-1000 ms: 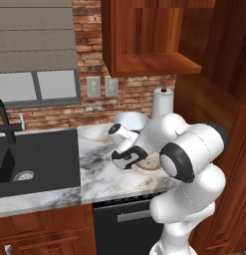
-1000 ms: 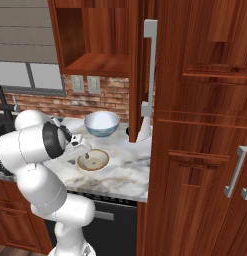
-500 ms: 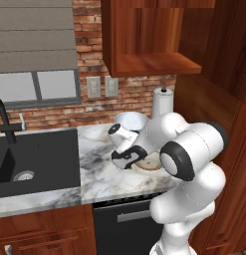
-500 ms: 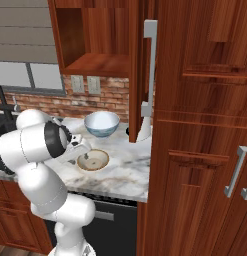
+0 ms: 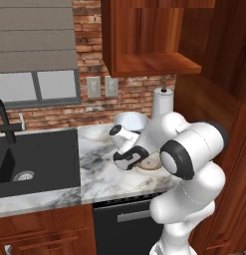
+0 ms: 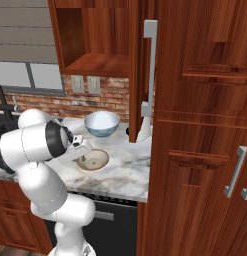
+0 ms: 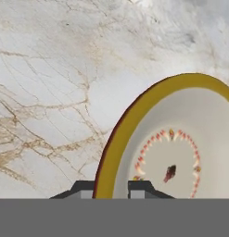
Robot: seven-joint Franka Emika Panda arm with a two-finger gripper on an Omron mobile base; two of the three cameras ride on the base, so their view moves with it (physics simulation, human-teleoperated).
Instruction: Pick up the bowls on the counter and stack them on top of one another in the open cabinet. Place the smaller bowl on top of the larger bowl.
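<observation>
Claw (image 7: 111, 187) clenched on the rim of the shallow tan bowl (image 6: 93, 160), one finger either side of its brown-yellow edge. That bowl sits on the marble tabletop (image 5: 94, 172); the deep white bowl (image 6: 101, 123) stands behind it, below the open cabinet (image 6: 102, 65).
</observation>
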